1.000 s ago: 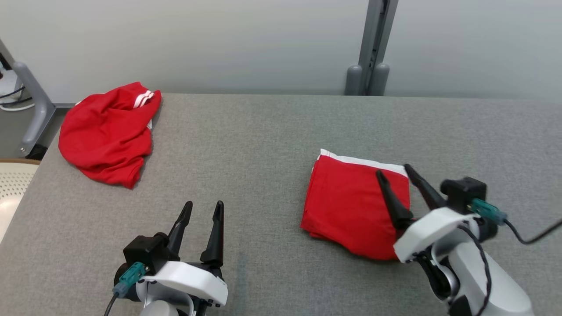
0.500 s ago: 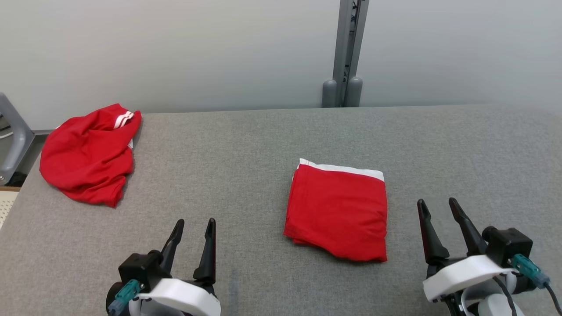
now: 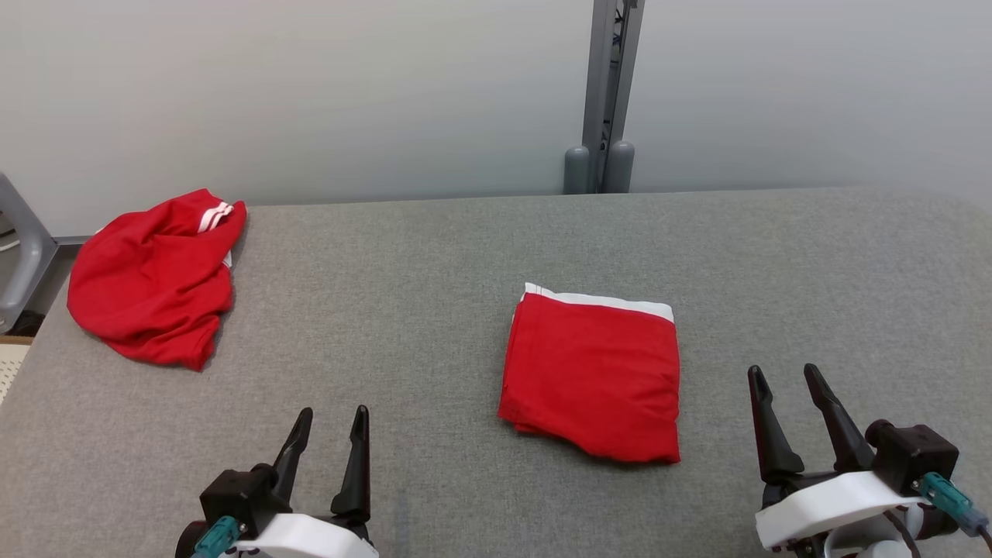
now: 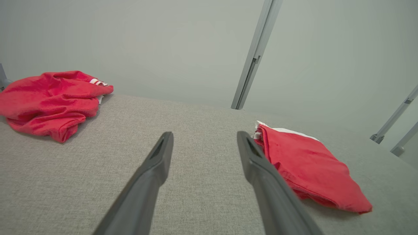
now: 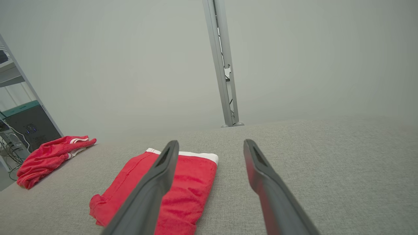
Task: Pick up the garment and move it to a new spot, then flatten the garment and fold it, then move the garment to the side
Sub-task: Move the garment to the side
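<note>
A folded red garment [image 3: 593, 372] with a white band along its far edge lies flat in the middle of the grey table [image 3: 434, 263]; it also shows in the left wrist view [image 4: 307, 166] and the right wrist view [image 5: 186, 189]. My right gripper [image 3: 784, 373] stands open at the lower right, a little to the right of the garment and apart from it, nothing between its fingers. At the lower left my left gripper [image 3: 332, 415] is open too, well clear of the garment. Both grippers [image 4: 204, 138] [image 5: 210, 145] hover above the cloth surface.
A second red garment [image 3: 151, 275] with white stripes lies crumpled at the table's far left corner, also seen as a red heap [image 4: 49, 101] [image 5: 49, 158]. A grey post [image 3: 604, 93] stands behind the far edge. A grey frame [image 3: 19, 248] is at the left.
My right gripper has drawn back off the folded garment to the lower right and stands open. The left gripper has sunk lower in view. The camera has shifted.
</note>
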### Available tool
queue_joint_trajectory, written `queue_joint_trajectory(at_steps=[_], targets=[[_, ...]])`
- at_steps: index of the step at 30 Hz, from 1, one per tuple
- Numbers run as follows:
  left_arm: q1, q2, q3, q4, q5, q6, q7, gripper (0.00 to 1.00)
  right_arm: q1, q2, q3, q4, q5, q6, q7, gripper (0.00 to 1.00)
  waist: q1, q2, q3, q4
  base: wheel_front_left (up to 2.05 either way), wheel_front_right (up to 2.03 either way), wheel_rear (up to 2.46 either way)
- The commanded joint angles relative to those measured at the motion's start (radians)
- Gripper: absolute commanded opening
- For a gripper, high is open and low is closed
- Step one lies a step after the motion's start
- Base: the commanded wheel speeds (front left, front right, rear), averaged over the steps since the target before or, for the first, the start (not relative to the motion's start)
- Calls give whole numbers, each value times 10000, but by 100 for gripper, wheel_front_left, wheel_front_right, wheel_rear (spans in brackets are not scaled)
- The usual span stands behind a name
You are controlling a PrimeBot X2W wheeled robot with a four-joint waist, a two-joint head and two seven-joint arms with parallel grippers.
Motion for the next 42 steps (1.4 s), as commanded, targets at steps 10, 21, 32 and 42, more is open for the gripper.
queue_joint_trajectory(at_steps=[10, 21, 32, 42], targets=[[-1, 39, 99, -55, 214, 71, -17, 100, -44, -31, 41, 4, 139, 1, -33, 100, 0, 0, 29, 69, 0, 0, 0], [-106, 39, 7, -76, 200, 96, -17, 100, -254, -28, -26, 109, 141, 1, 134, 100, 0, 0, 144, 157, 0, 0, 0], [-499, 42, -196, -135, -32, 199, -17, 100, -1645, -676, -29, 1313, 765, 3, 3250, 100, 0, 0, 803, 647, 0, 0, 0], [-928, 36, -282, -264, -196, 285, -17, 100, -2965, -1424, 773, 2656, 2563, 3, 4555, 100, 0, 0, 1645, 1309, 0, 0, 0]])
